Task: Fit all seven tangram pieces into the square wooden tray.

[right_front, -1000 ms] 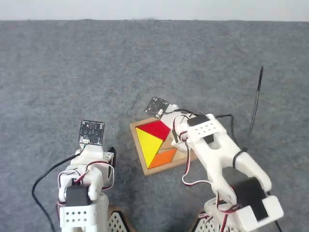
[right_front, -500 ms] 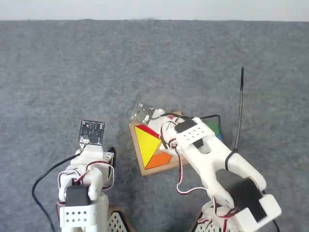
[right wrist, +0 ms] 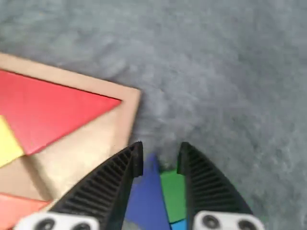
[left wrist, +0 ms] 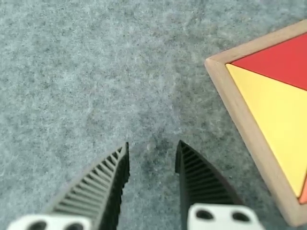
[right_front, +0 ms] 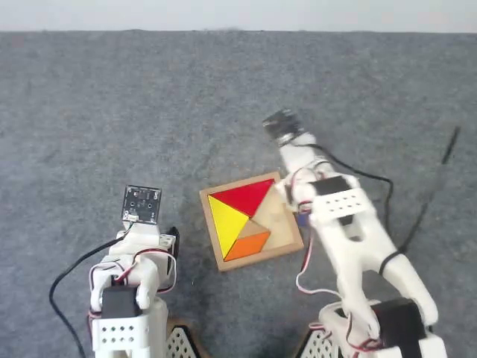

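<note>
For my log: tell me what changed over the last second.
The right arm swung off the tray toward its far right corner, uncovering the red piece, yellow piece and orange piece. The right gripper, fingers open, is above the blue piece and green piece beside it. Nothing grasped. Left arm and tray stayed put.

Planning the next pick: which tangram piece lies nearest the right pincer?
The blue piece: its tip lies between the right pincer's fingertips, with the green piece beside it.

Shells: left arm (right_front: 128,287) and right arm (right_front: 358,239), white blocky plastic.
Cables (right_front: 54,292): black, red and white, looped at the joints.
Wrist boards (right_front: 141,204): small, dark, square.
Fingers: left gripper (left wrist: 152,148) and right gripper (right wrist: 159,151), black, ridged, tapering; white mounts with screw holes.
</note>
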You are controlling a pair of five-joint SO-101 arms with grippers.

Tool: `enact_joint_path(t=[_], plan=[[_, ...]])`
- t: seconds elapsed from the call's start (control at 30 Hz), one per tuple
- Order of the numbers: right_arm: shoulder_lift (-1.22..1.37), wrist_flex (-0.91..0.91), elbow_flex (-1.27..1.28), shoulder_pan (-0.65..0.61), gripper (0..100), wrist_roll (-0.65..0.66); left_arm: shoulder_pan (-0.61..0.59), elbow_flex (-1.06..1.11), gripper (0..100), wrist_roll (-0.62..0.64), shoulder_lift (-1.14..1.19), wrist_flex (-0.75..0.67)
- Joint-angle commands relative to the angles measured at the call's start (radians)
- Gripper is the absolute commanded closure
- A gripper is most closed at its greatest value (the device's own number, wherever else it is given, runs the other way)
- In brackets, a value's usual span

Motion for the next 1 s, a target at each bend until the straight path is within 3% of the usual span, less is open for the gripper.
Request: enact_joint_path(t=[0.0, 0.23, 0.67, 0.97], plan=[[-0.028, -0.008, -0.023, 0.084, 80.1, -0.031, 0.0, -0.008, 85, -0.006, -0.028, 0.009], [0.117, 0.065, -0.112, 0.085, 79.7, 0.043, 0.0, -0.008, 85, -0.006, -0.028, 0.009], [0.509, 0.309, -0.453, 0.105, 79.8, 0.049, 0.0, -0.008, 85, -0.006, -0.028, 0.009], [0.522, 0.269, -0.482, 0.211, 80.0, 0.041, 0.0, -0.008, 85, -0.006, -0.028, 0.009]])
